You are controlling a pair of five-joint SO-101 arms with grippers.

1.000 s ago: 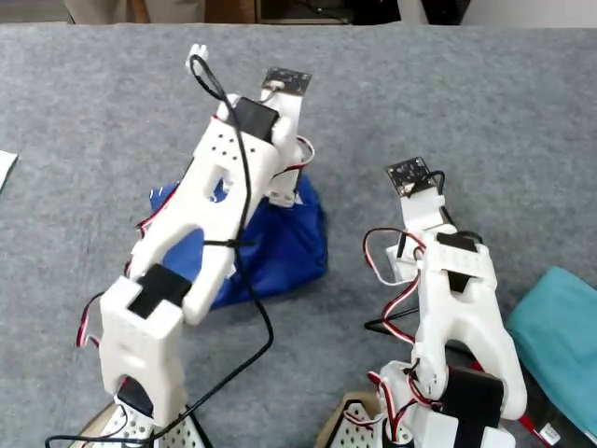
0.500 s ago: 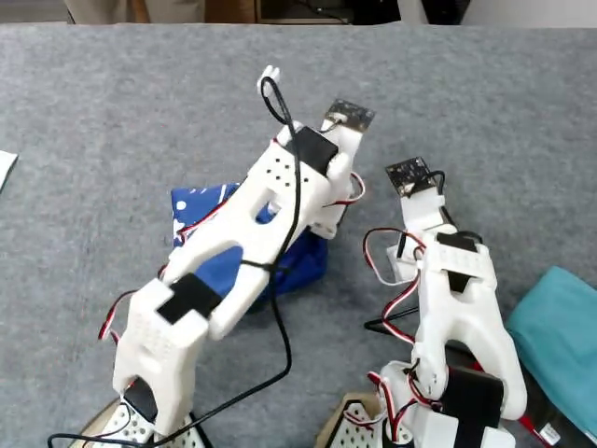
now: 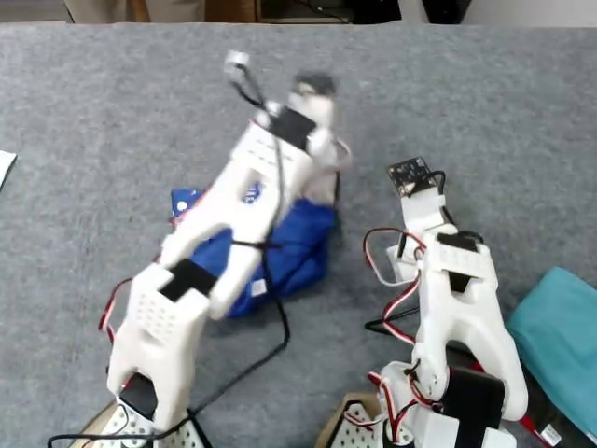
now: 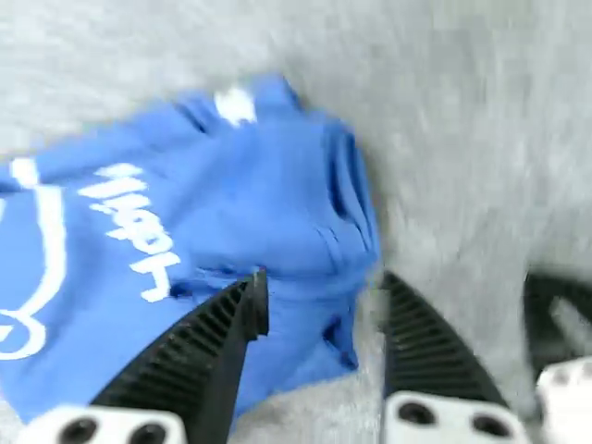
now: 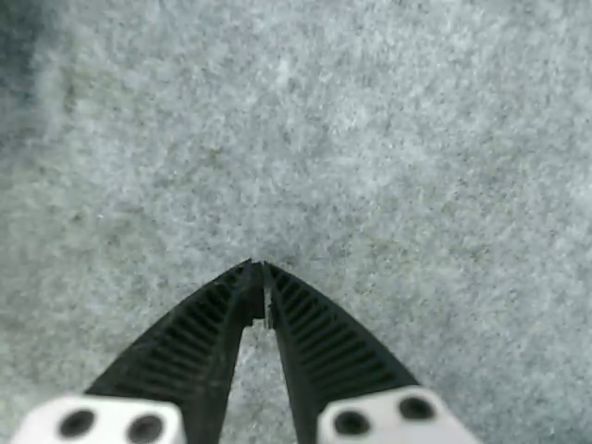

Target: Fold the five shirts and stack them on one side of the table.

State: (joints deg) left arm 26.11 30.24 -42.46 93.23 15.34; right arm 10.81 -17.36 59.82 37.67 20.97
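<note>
Your left gripper (image 4: 319, 307) hangs with jaws parted over the edge of the blue shirt (image 4: 185, 231); your right gripper (image 5: 260, 294), clenched on nothing, sits near that shirt

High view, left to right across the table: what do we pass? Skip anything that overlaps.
white paper corner → blue shirt → right arm → teal shirt

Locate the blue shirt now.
High view: the blue shirt lies left of centre on the grey table, beneath the left arm, with the open left gripper over its edge.
</note>
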